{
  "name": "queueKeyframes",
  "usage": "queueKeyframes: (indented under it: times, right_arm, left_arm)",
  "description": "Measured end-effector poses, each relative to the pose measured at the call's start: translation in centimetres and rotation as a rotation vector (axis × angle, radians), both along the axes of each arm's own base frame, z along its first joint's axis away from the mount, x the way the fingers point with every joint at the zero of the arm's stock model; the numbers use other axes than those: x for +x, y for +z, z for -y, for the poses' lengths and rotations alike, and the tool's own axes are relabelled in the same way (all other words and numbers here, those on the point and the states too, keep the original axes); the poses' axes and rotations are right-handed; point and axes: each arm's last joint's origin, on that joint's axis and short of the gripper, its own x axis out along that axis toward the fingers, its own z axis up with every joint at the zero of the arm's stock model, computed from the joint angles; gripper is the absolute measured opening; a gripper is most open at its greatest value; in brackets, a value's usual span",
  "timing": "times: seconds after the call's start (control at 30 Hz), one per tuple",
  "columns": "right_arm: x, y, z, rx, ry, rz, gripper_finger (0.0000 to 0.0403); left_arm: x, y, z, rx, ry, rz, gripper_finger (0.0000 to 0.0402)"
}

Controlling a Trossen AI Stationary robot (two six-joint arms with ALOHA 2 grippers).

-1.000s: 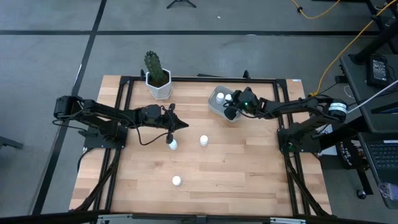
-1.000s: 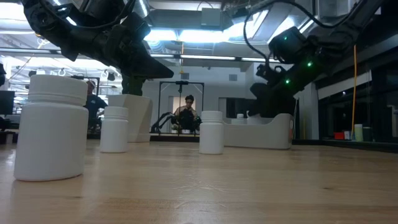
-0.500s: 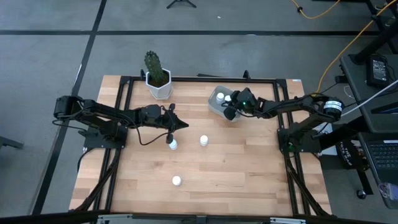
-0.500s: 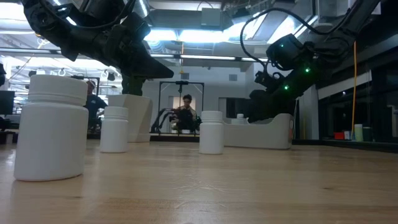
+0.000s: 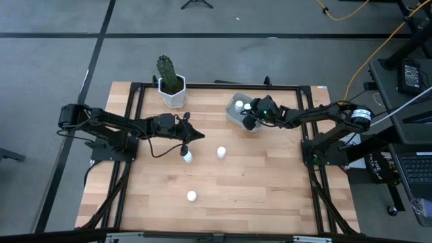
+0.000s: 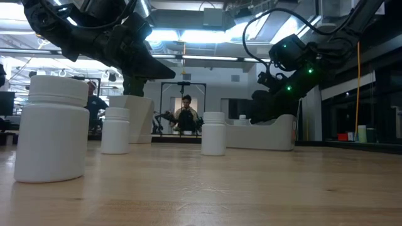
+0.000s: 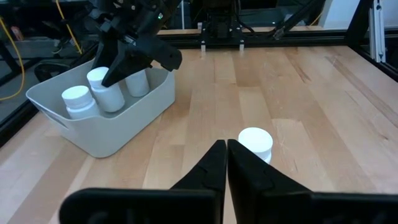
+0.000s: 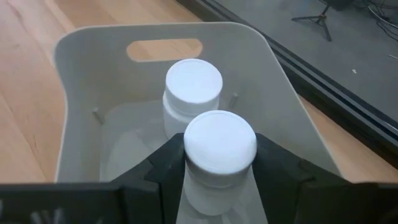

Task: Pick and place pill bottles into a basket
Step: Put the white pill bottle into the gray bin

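Right wrist view: the right gripper holds its open fingers around a capped bottle, not yet gripping it, inside the basket, with a second bottle just beyond it near the handle cutout. High view: the left gripper, fingers pressed together, hovers mid-table beside a loose bottle. Two more loose bottles stand well apart on open wood. The cactus pot sits at the far edge.

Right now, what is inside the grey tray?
The tray holds three white bottles; the right tool's open fingers are around one of them. The tool's body covers part of the floor.
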Motion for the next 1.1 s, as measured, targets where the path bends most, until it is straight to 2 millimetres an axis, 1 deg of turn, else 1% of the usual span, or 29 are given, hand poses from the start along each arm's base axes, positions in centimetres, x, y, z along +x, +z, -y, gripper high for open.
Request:
queueKeyframes:
  times: [0.5, 0.7, 0.9, 1.1]
  right_arm:
    - [-0.14, -0.21, -0.04, 0.013, -0.003, -0.021, 0.0167]
    - [-0.14, -0.2, -0.04, 0.013, -0.003, -0.02, 0.0196]
    - [-0.22, -0.2, 0.13, 0.015, -0.012, -0.018, 0.0229]
    - [-0.16, 0.06, 0.48, -0.007, -0.005, -0.03, 0.0237]
  left_arm:
    - [0.0, 0.0, -0.01, 0.0, 0.0, 0.0, 0.001]
    - [0.0, 0.0, 0.0, 0.0, 0.0, 0.0, 0.0006]
    - [0.0, 0.0, 0.0, 0.0, 0.0, 0.0, 0.0012]
    - [0.0, 0.0, 0.0, 0.0, 0.0, 0.0, 0.0009]
